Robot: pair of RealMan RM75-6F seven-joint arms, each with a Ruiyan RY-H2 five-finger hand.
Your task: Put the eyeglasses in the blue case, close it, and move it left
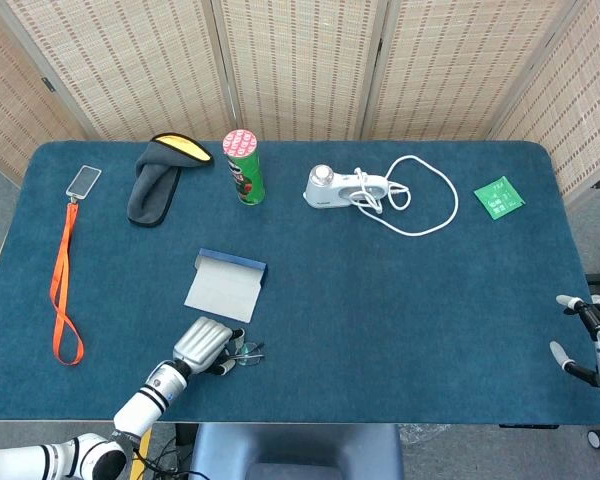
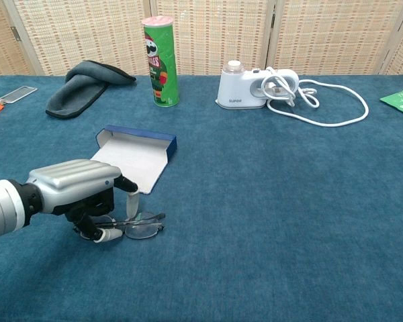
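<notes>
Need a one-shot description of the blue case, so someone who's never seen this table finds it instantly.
Start at the green chip can near the table's back edge and come straight toward the robot, about halfway down the table. The blue case lies there open and flat, its pale grey lining facing up, the eyeglasses and left hand just in front. It is the only flat rectangle with a dark blue rim.

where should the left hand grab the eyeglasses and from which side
Probably the frame at the lens nearest the left hand, approached from above. The eyeglasses lie flat and folded on the table, so only a pinch across the thin rim from the top looks workable. The hand sits over that end, fingertips at the frame. The blue case lies open just behind.
</notes>
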